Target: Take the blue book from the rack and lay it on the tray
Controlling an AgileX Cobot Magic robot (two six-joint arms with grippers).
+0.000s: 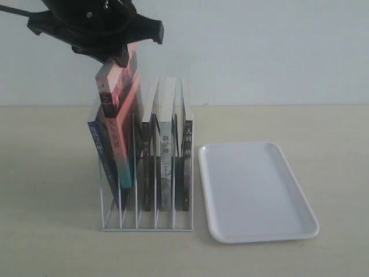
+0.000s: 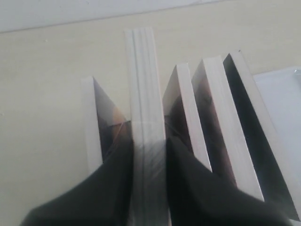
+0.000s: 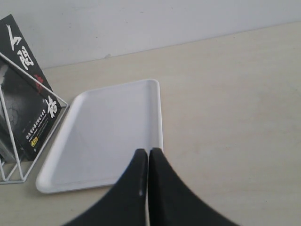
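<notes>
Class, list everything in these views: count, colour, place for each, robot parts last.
rack: one, white wire, on the table
blue book: one, dark blue spine, leftmost slot, leaning
pink-red book: one, second slot, standing highest
black-spined books: two, right-hand slots
grey-white-spined book: one, between the black-spined books
tray: one, white, right of the rack
table: one, pale beige
left gripper: one, black, clamping the pink-red book
right gripper: one, black, shut, by the tray

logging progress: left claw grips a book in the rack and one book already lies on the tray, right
No: the tray holds no book, as the exterior view shows. The left claw does grip a book in the rack.
</notes>
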